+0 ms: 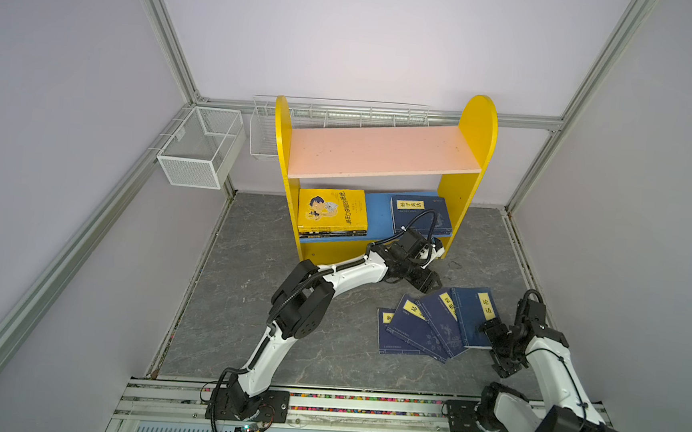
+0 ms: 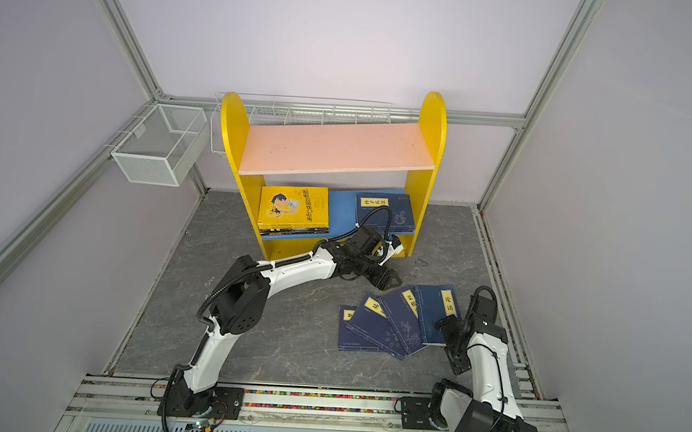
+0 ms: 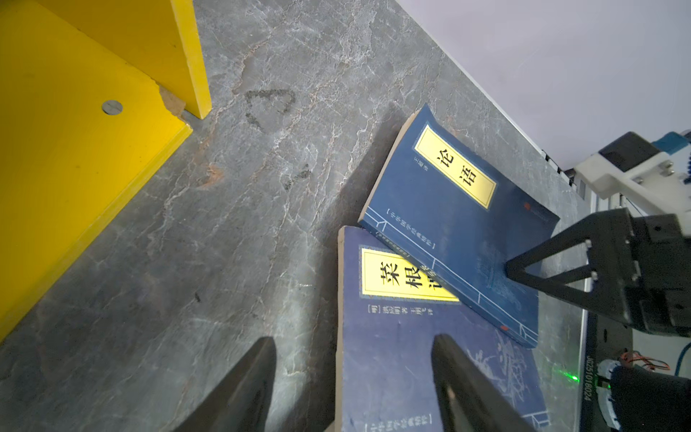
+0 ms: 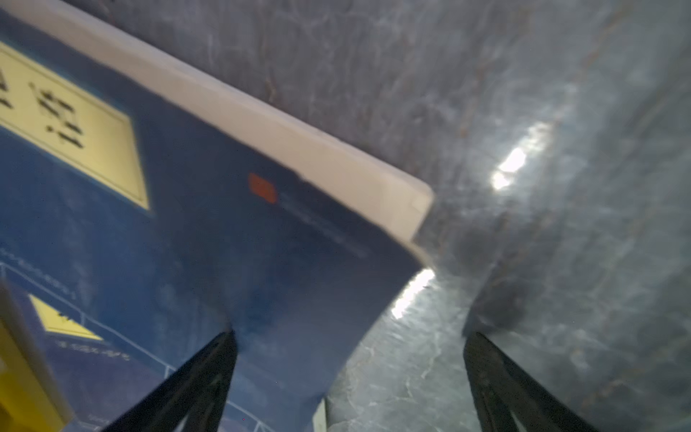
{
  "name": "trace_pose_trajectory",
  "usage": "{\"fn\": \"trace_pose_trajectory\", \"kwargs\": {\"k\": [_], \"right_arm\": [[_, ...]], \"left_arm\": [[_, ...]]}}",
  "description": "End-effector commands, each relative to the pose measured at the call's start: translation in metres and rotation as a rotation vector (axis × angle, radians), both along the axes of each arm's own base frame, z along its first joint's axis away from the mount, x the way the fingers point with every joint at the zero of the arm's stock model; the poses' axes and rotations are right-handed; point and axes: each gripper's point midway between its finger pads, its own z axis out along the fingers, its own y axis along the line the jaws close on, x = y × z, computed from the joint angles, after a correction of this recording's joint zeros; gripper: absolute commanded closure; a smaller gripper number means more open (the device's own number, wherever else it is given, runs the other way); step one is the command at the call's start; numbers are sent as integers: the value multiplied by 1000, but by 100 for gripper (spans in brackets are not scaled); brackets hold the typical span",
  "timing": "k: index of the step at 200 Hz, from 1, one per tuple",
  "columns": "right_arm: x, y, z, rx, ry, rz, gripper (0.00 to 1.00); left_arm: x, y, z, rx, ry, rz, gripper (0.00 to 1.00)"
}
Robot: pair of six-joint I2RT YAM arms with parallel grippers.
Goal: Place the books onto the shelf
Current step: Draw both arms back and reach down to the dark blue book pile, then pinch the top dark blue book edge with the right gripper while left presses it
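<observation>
The shelf (image 1: 382,153) (image 2: 336,149) stands at the back, its pink board bare. On its blue board lie a stack topped by a yellow book (image 1: 332,210) (image 2: 295,207) and a navy book (image 1: 419,216) (image 2: 384,211). Several navy books (image 1: 432,327) (image 2: 395,324) lie fanned on the grey floor. My left gripper (image 1: 431,285) (image 2: 390,280) (image 3: 355,340) is open at the fan's far end, astride the edge of one book (image 3: 392,355). My right gripper (image 1: 493,348) (image 2: 450,345) (image 4: 351,334) is open around the near right corner of the topmost book (image 3: 456,209) (image 4: 224,224).
A white wire-mesh basket (image 1: 199,148) (image 2: 157,145) hangs on the left wall, and a long one (image 1: 343,110) sits behind the shelf. Aluminium frame posts and walls close in the floor. The arm bases stand on the front rail (image 1: 364,402).
</observation>
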Motion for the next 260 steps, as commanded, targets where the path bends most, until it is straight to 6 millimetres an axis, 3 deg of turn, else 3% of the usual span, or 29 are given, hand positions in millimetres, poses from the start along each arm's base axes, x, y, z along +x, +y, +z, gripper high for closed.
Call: {"fn": "trace_pose_trajectory", "kwargs": {"k": [1,36,58,94,116,130,160,180,213,260], "right_arm": [[36,6,10,49,-167,50,0],[48,2,12,22,-179,108,7],[48,-5,8,-14,-152,121,17],[44,-35,1,-168,-75,74,23],[56,-41,-1,-184,-106,64,29],[67,-38,-3,-164,-137,79,38],[90,-33,-6,-124,-199,126,70],[99,-31,-8,-134,-185,187,85],[102,-20,-15,-181,-102,358,94],[113,22,-23,-240,-54,624,94]], "left_arm": [[7,6,-1,19,-22,14,33],[6,5,-1,9,-17,-3,32],[8,7,-1,18,-20,9,32],[9,10,-5,32,-18,24,33],[11,12,-4,31,-19,36,33],[12,14,-4,28,-14,43,33],[18,19,1,-6,9,64,33],[25,26,5,-42,32,92,33],[34,39,11,-67,51,119,33],[37,46,-4,-37,78,127,33]]}}
